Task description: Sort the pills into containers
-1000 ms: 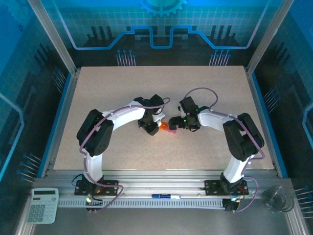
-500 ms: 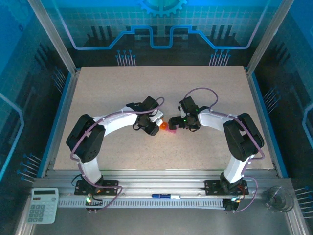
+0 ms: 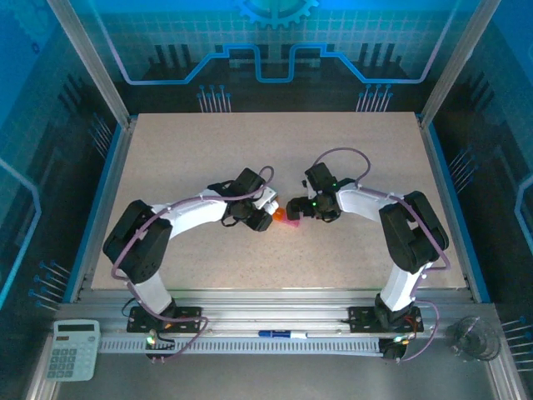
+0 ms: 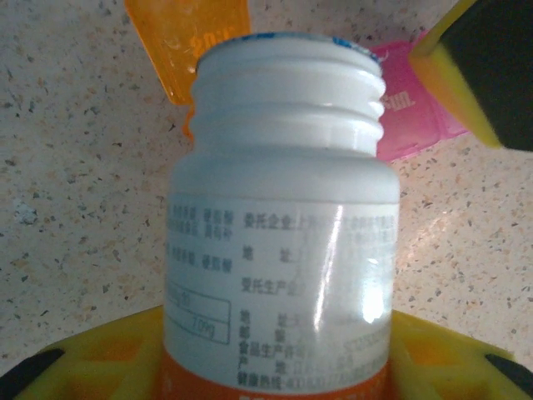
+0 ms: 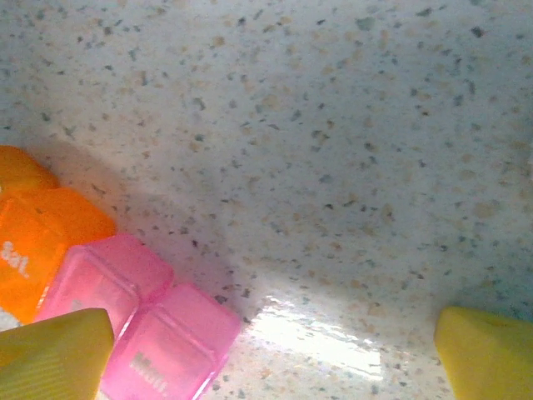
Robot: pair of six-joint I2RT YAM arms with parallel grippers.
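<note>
Open bottle [image 4: 283, 208] ready by the containers [image 5: 108, 292]
Left pincer [image 3: 260, 212] pinches the bottle; right pincer [image 5: 275, 350] stands spread beside. Next, I think: tip it gently over one compartment.

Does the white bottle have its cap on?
No, the white bottle has no cap on it: the screw ridges around its neck are bare.
</note>
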